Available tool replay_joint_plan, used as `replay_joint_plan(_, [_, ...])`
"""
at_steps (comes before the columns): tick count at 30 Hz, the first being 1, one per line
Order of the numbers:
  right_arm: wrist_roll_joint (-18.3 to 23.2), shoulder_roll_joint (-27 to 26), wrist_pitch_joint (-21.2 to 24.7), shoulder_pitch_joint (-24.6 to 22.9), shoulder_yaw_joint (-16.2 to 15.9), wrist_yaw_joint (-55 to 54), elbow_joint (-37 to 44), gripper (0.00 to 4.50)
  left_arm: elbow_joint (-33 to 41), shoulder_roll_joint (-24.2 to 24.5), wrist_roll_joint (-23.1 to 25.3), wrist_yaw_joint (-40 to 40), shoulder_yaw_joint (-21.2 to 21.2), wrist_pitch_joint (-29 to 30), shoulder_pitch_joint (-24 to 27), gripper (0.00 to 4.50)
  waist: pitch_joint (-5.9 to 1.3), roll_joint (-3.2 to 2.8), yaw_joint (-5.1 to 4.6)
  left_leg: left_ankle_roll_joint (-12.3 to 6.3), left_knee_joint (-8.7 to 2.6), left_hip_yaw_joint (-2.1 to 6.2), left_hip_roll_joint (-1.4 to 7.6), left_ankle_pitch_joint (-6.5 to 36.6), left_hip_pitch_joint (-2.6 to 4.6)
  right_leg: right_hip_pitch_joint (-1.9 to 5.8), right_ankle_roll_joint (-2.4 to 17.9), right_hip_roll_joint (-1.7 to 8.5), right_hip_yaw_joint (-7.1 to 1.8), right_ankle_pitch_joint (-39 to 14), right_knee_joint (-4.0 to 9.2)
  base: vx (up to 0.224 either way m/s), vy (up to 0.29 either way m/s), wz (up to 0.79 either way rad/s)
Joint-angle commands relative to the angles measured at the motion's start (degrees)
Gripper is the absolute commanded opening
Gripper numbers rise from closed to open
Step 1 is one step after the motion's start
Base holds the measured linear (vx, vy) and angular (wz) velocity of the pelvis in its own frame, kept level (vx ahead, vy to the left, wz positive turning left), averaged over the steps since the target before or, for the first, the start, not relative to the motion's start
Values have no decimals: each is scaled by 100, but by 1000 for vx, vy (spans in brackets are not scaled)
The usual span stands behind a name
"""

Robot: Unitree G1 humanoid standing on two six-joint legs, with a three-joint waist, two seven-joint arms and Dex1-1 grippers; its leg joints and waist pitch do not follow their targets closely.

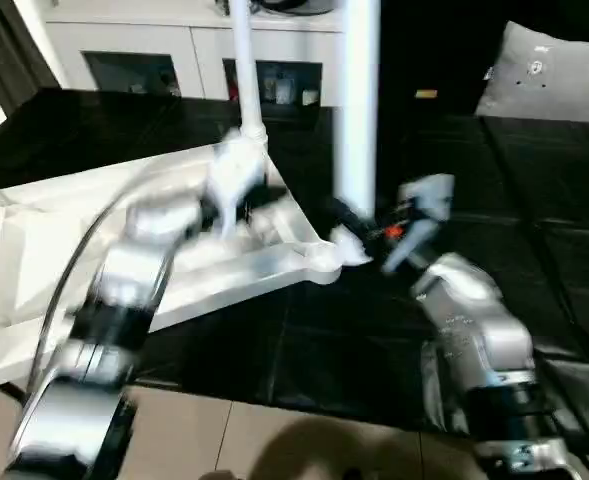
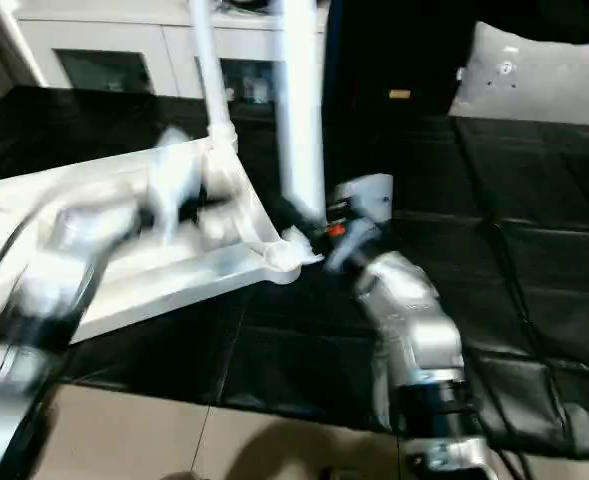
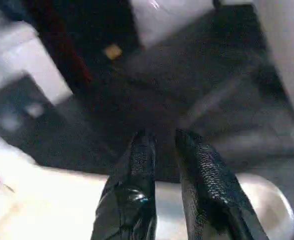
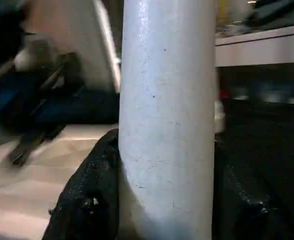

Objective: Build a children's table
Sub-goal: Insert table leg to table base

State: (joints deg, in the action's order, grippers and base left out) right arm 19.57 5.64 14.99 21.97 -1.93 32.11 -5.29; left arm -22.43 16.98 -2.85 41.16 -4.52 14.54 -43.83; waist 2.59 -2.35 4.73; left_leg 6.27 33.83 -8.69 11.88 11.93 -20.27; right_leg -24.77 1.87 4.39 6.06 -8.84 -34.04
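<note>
Your white table top lies upside down on a black-covered table, ribbed underside up, reaching from your left to the centre. One leg already stands upright at its far corner. At the near corner socket, your right gripper clamps a second leg and holds it upright just above the socket; this is the leg-fitting step. Your left gripper hovers above the top's edge, fingers a narrow gap apart, holding nothing. Next, likely lower and press the leg straight into the socket.
</note>
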Motion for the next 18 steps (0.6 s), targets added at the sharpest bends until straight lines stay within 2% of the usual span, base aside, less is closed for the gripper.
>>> replay_joint_plan(1, [-84,23,36,-6,-107,52,142,189,-257,-121,-64,-443,176,265,-172,85,-374,30,52,-232,-354,-58,2,658,-57,495,571,320,-266,-1790,441,0,0,0])
replay_joint_plan(2, [-155,41,43,-18,-193,46,132,189,-351,-254,-103,-640,238,306,-361,85,-376,23,82,-248,-340,-68,-4,663,-42,469,522,310,-265,-1882,462,0,0,0])
replay_joint_plan(3, [-162,43,44,-19,-199,45,132,189,-355,-264,-108,-649,241,305,-373,85,-371,35,83,-262,-343,-66,-13,633,-63,477,510,305,-263,-1886,464,0,0,0])
replay_joint_plan(4, [-180,49,47,-24,-216,41,132,189,-366,-290,-122,-674,248,304,-406,85,-381,13,101,-254,-345,-52,-7,609,-68,483,514,315,-262,-1868,451,0,0,0])
replay_joint_plan(5, [-307,76,48,-29,-279,-10,88,189,-239,-382,-197,-628,229,313,-487,85,-389,26,102,-266,-342,-49,-1,541,-83,482,523,311,-263,-1750,444,0,0,0])
replay_joint_plan(6, [-455,102,52,-38,-336,-95,35,189,0,-504,-306,-524,191,392,-552,85,-396,12,110,-264,-337,-49,1,511,-75,475,547,309,-263,-1689,438,0,0,0])
replay_joint_plan(8, [-573,130,76,-20,-329,-248,-54,189,688,-685,-563,-154,36,760,-525,85,-440,12,151,-272,-309,-40,36,252,-91,486,798,335,-286,-1144,353,0,0,0])
replay_joint_plan(9, [-584,140,84,-18,-325,-280,-62,189,800,-691,-581,-112,-15,812,-507,85,-436,18,155,-289,-307,-44,37,226,-102,484,845,327,-290,-1016,332,0,0,0])
replay_joint_plan(10, [-599,153,94,-18,-321,-322,-71,189,931,-697,-597,-67,-79,871,-486,85,-435,-15,166,-315,-306,-41,37,221,-97,479,888,324,-286,-950,327,0,0,0])
replay_joint_plan(11, [-635,170,106,-7,-304,-388,-111,189,1108,-697,-565,-19,-202,921,-447,85,-428,1,173,-355,-304,-48,35,269,-95,483,914,315,-284,-900,334,0,0,0])
replay_joint_plan(14, [-769,221,146,31,-279,-566,-236,188,1469,-729,-544,-55,-493,1100,-383,85,-419,0,171,-346,-300,-57,17,309,-103,496,856,306,-278,-1029,351,0,0,0])
replay_joint_plan(18, [-865,234,142,67,-272,-638,-309,188,1678,-831,-496,-87,-649,1212,-322,85,-405,16,159,-328,-301,-65,-6,394,-114,502,732,291,-265,-1309,397,0,0,0])
